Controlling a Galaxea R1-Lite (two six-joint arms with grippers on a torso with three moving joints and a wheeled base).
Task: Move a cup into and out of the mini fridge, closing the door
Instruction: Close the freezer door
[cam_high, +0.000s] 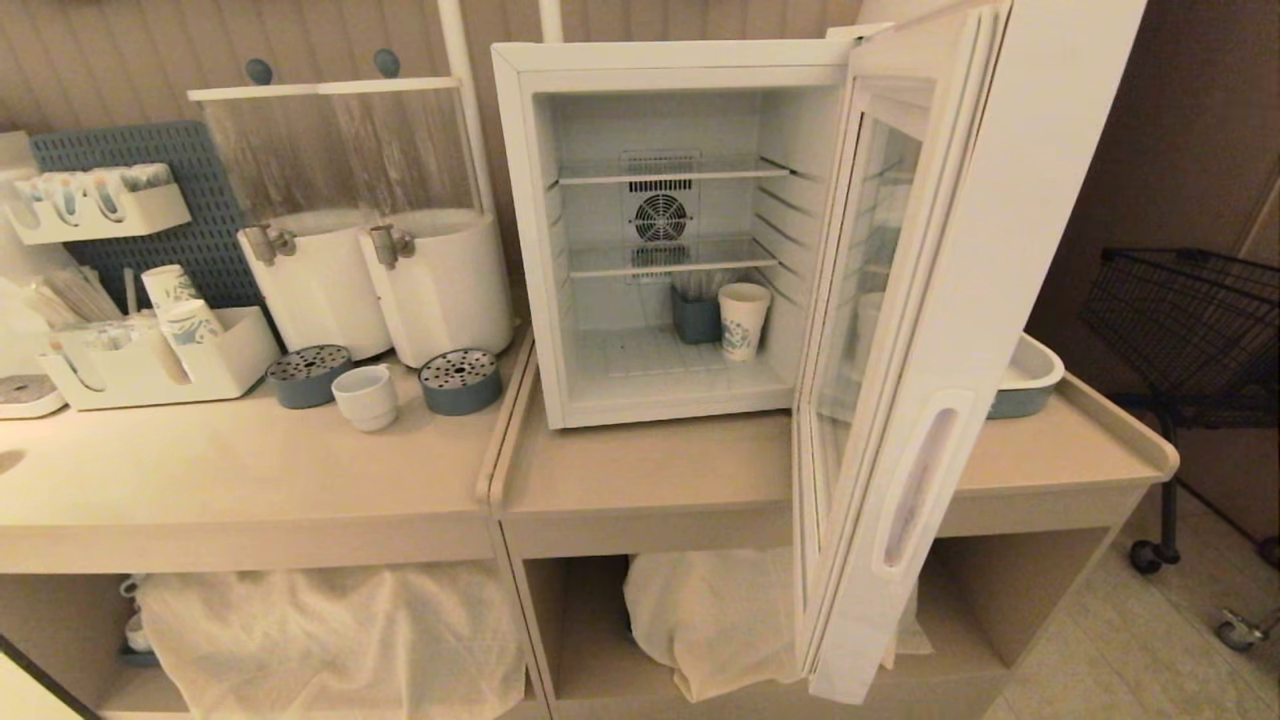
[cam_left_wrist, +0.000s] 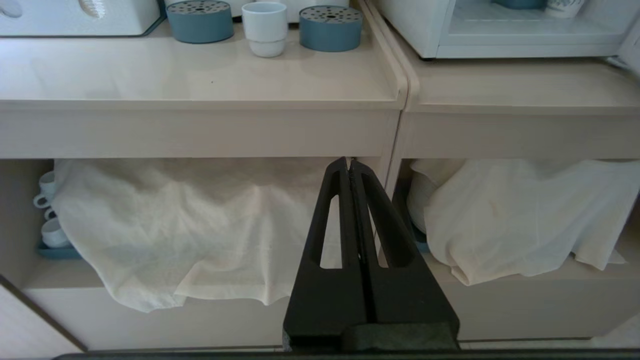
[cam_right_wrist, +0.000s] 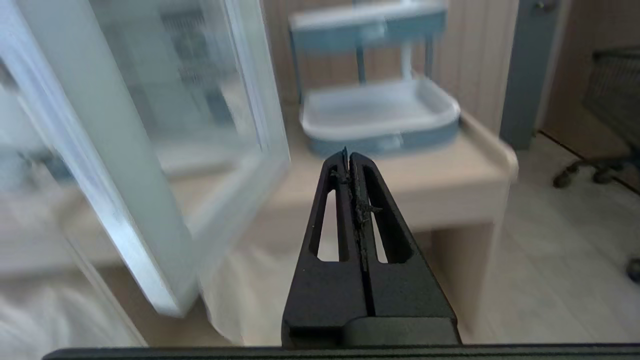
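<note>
Beige counters (cam_high: 250, 470) run along a panelled wall, two units butted together, with white cloths (cam_high: 330, 630) draped over the shelves underneath. On the right unit the fridge (cam_high: 520, 230) sits with its door (cam_high: 960, 330) swung wide open toward the camera, glass window and grip recess facing out. Inside, on the fridge floor, a blue-printed paper cup (cam_high: 743, 320) is parked beside a small dark holder (cam_high: 695, 315); the wire shelves above look bare. The cup (cam_high: 365, 397), plain white and squat, is found on the left counter, standing upright between two blue perforated drip trays (cam_high: 309, 375) in front of the big white dispensers (cam_high: 440, 290). Neither arm is seen from the head camera. The left gripper (cam_left_wrist: 349, 162) is held low in front of the counter edge, fingers pressed together, nothing in them. The right gripper (cam_right_wrist: 347, 155) is likewise closed and empty, just beside the door's outer edge, pointed at a blue-and-white tray (cam_right_wrist: 380, 117) on the counter's far end.
</note>
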